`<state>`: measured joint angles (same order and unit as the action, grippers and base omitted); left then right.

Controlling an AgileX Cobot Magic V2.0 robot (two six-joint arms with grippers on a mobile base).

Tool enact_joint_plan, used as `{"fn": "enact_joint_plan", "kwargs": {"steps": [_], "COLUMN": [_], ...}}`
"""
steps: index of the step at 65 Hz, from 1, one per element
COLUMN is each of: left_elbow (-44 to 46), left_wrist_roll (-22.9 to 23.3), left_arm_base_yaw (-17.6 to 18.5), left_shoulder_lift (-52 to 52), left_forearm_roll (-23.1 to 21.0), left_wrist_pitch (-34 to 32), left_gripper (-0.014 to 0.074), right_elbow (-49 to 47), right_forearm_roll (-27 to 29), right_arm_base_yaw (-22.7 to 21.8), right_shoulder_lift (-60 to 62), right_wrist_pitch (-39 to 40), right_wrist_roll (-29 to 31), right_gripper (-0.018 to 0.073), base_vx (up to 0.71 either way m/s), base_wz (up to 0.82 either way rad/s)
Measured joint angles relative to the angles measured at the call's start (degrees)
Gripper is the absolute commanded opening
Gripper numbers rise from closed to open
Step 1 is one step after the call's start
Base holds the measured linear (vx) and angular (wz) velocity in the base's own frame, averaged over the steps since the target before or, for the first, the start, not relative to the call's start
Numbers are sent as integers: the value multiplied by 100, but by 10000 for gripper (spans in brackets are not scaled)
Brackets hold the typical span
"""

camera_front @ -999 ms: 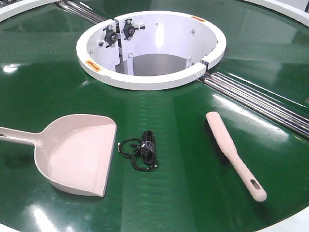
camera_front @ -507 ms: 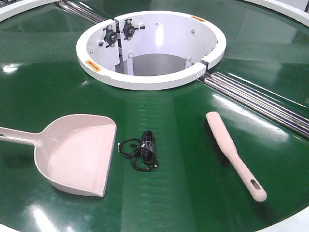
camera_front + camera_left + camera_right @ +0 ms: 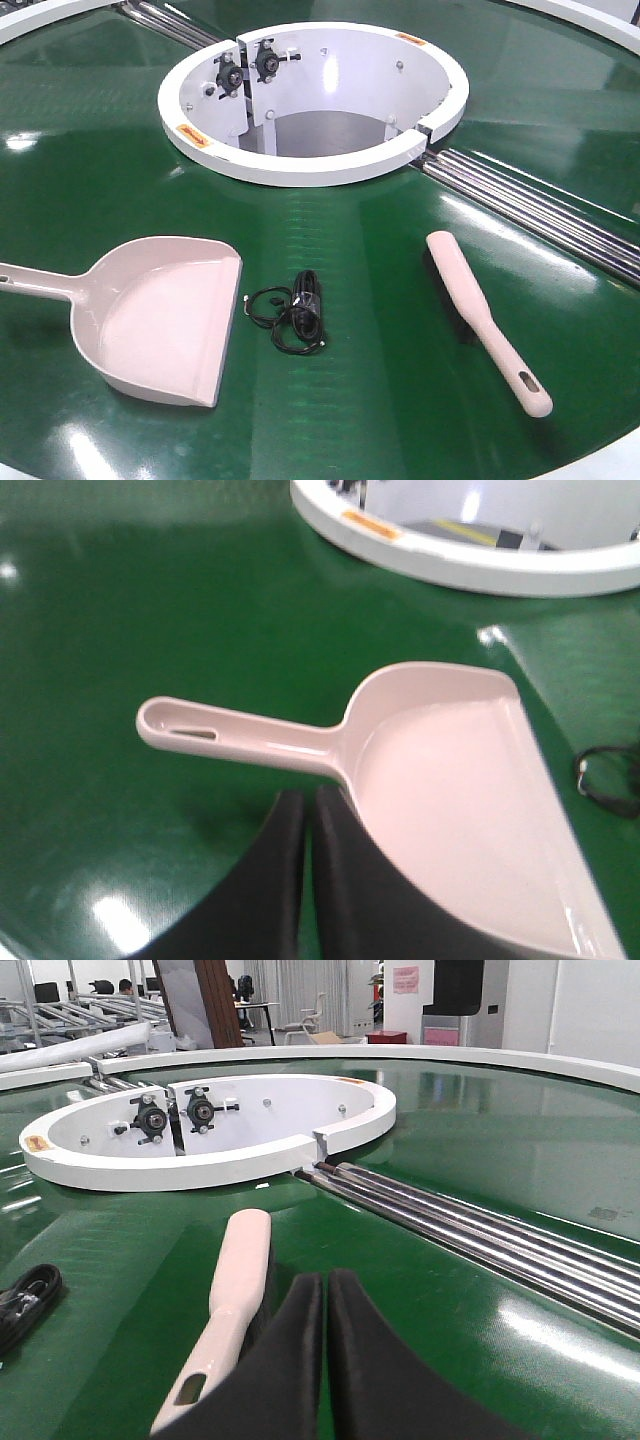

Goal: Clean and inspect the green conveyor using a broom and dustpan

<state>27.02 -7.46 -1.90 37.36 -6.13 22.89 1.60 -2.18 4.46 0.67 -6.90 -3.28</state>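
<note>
Green conveyor (image 3: 110,170): glossy dark green, white glare spots. Outer rim (image 3: 600,12): white. Roller strips (image 3: 540,210): chrome silver. Central hub (image 3: 300,172): white, with 2 small orange labels (image 3: 189,139) and black fittings (image 3: 265,62) inside. Dustpan (image 3: 160,320): plain pale pink-beige. Broom (image 3: 480,315): same pink-beige, dark bristles (image 3: 445,295). Cable bundle (image 3: 300,312): black. Left gripper (image 3: 308,798), right gripper (image 3: 326,1282): matte black fingers.

Front view looks down over the green conveyor (image 3: 350,400); both wrist views sit low, sharing its white hub (image 3: 310,172).
</note>
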Motion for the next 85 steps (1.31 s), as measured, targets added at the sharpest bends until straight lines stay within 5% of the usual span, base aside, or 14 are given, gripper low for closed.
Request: {"fn": "enact_joint_plan", "kwargs": {"steps": [13, 34, 51, 60, 68, 85], "left_elbow": [0, 0, 13, 567, 1633, 3757], "left_wrist_roll": [0, -140, -155, -322, -923, -3140], "left_arm_base_yaw": [0, 0, 0, 0, 0, 0], "left_shoulder_lift": [343, 385, 385, 508, 1057, 2723], "left_forearm_roll": [-5, -5, -207, -257, -276, -281], "left_wrist_pitch": [-44, -171, -196, 537, 1570, 3763], "left_gripper": [125, 555, 590, 590, 590, 549], "right_elbow": [0, 0, 0, 0, 0, 0], "right_forearm_roll": [0, 0, 0, 0, 0, 0], "right_arm_base_yaw": [0, 0, 0, 0, 0, 0], "right_shoulder_lift": [0, 0, 0, 0, 0, 0], "right_wrist_pitch": [0, 0, 0, 0, 0, 0], "right_wrist_roll": [0, 0, 0, 0, 0, 0], "right_gripper": [-9, -9, -9, -9, -9, -9], "base_vx": [0, 0, 0, 0, 0, 0], "base_wz": [0, 0, 0, 0, 0, 0]}}
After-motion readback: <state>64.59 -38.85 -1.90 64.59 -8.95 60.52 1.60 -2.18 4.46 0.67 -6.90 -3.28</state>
